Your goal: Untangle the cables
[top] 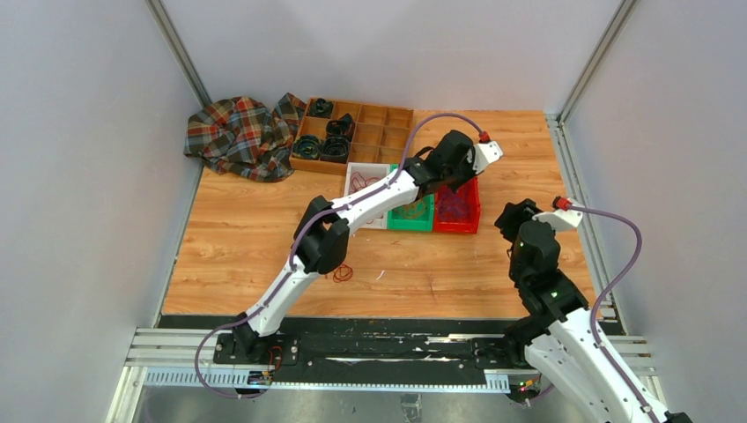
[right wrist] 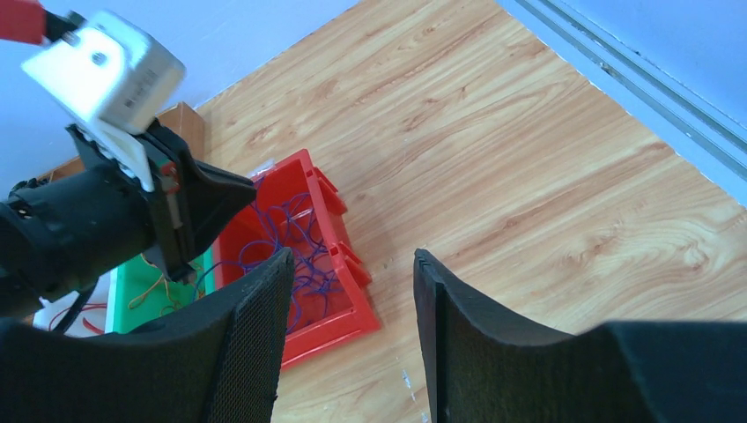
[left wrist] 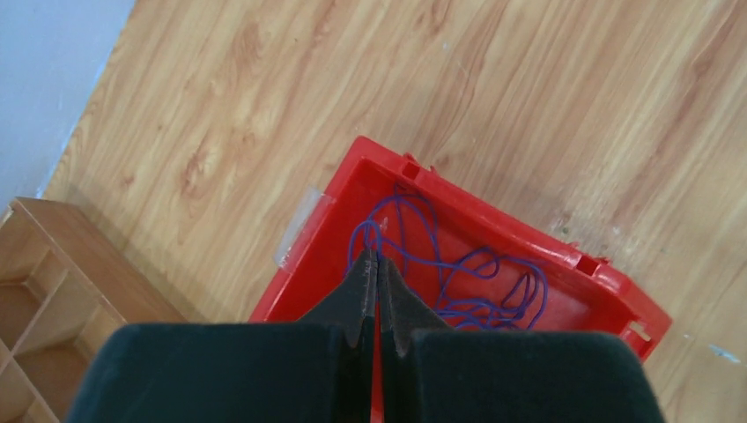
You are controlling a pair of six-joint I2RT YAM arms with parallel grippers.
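Left gripper reads closed, my tips pinching a raised loop of the purple cable over the red bin, where the rest lies coiled. Assessment: light, limp, snag-prone; hold a free loop and lift slowly. Right gripper stands apart, holding nothing, to the right of that bin. Grey walls enclose three sides. Table is smooth wood-grain, likely slippery for thin wire. Red cable lies loose near my left elbow.
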